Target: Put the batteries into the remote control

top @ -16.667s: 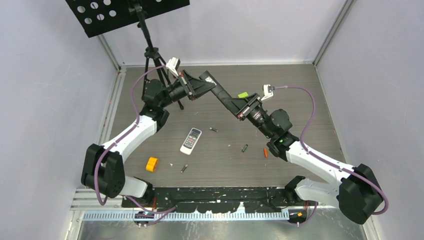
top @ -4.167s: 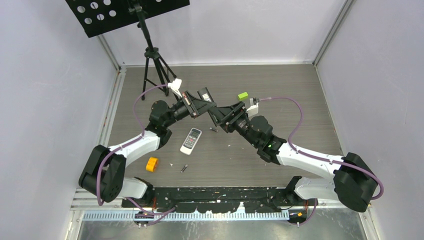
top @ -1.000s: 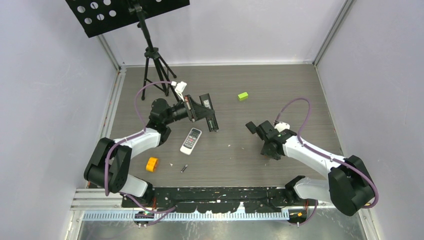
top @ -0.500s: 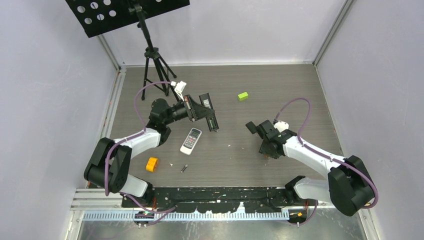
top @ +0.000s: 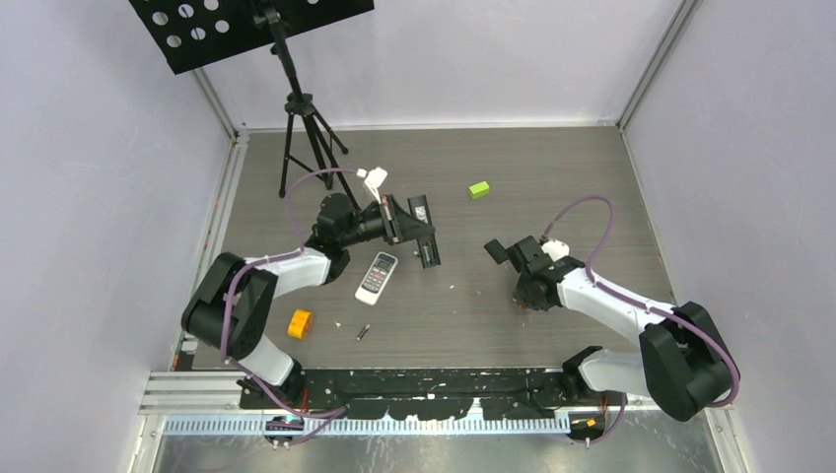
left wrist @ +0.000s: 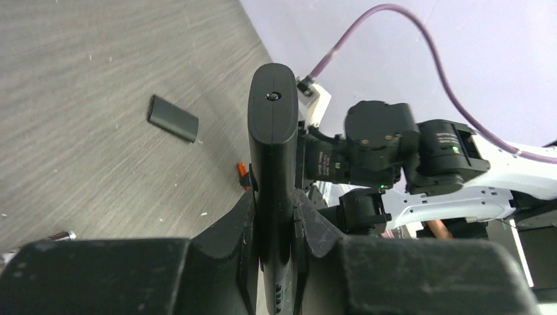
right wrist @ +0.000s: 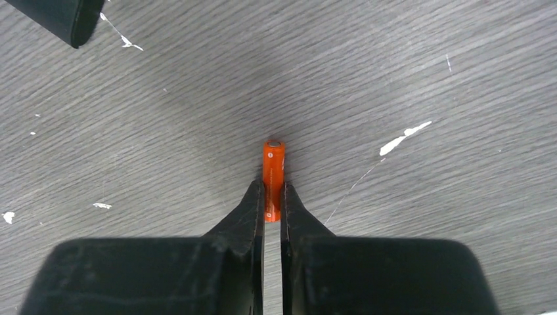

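My left gripper [top: 407, 226] is shut on a black remote control [top: 426, 241] and holds it edge-on above the table; in the left wrist view [left wrist: 274, 205] the remote [left wrist: 272, 125] sticks out between the fingers. My right gripper [top: 526, 298] points down at the table. In the right wrist view [right wrist: 272, 191] its fingers are shut on an orange-red battery [right wrist: 273, 167] that lies on the wood. That battery also shows beside the remote in the left wrist view [left wrist: 242, 172]. A dark battery [top: 363, 332] lies near the front. Another battery [left wrist: 62, 235] lies at the left wrist view's lower left.
A white remote [top: 376, 277] lies below the left gripper. A small black cover [left wrist: 173, 118] lies on the table, also at the right wrist view's top left [right wrist: 56, 16]. An orange block [top: 300, 323] sits front left, a lime-green block [top: 479, 189] at the back, a tripod [top: 296, 108] back left.
My left arm has come down and turned, carrying the black remote nearer the table top. My right gripper has come down to the orange-red battery, moving sideways and turning.
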Robot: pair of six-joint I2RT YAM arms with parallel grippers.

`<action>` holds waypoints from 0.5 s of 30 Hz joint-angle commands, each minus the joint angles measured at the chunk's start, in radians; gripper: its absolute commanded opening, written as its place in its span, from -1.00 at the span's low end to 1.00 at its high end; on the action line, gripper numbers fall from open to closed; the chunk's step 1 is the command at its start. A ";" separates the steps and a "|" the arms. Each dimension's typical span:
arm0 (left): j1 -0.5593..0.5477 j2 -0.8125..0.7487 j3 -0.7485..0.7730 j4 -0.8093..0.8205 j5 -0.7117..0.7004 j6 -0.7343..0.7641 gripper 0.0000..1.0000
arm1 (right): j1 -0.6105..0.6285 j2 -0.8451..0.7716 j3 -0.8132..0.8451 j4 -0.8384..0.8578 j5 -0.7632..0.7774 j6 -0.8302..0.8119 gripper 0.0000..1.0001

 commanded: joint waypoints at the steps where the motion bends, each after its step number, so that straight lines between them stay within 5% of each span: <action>1: -0.069 0.100 0.085 -0.072 -0.050 -0.046 -1.00 | -0.007 0.001 -0.034 0.055 -0.012 -0.004 -0.93; 15: -0.278 0.505 0.316 -0.031 -0.033 -0.218 -1.00 | -0.004 -0.360 -0.051 0.225 -0.291 -0.088 -0.97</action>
